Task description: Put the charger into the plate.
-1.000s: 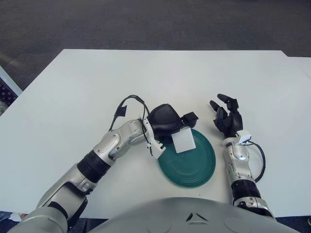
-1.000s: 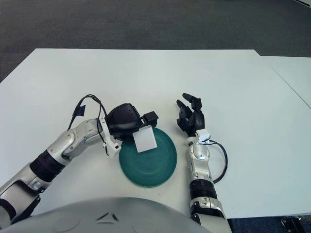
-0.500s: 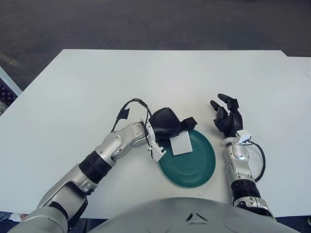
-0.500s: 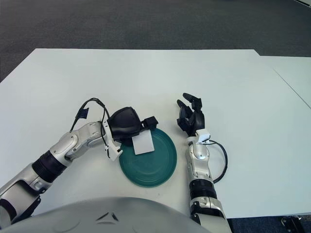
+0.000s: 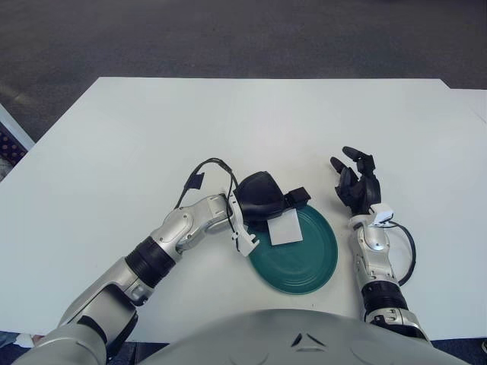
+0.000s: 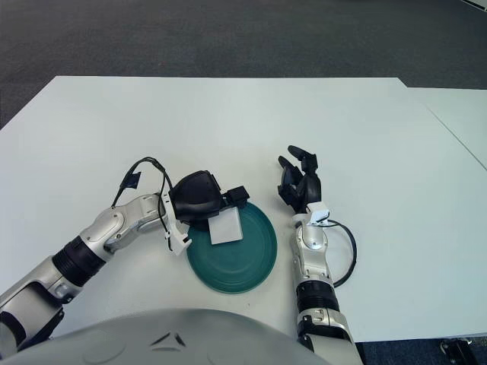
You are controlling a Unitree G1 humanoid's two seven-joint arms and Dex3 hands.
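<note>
A white square charger (image 5: 284, 227) is over the upper left part of the dark green plate (image 5: 304, 262), at or just above its surface. My left hand (image 5: 266, 199) is over the plate's left rim, black fingers curled on the charger's top edge. My right hand (image 5: 358, 185) shows to the right of the plate with fingers spread, holding nothing.
The plate sits near the front edge of a white table (image 5: 152, 129). A black cable (image 5: 199, 173) loops off my left wrist. Another cable (image 5: 407, 255) loops by my right forearm. Dark carpet (image 5: 228, 38) lies beyond the table's far edge.
My left hand has lowered with the charger, bringing it down onto the plate's left part. The right hand has not moved.
</note>
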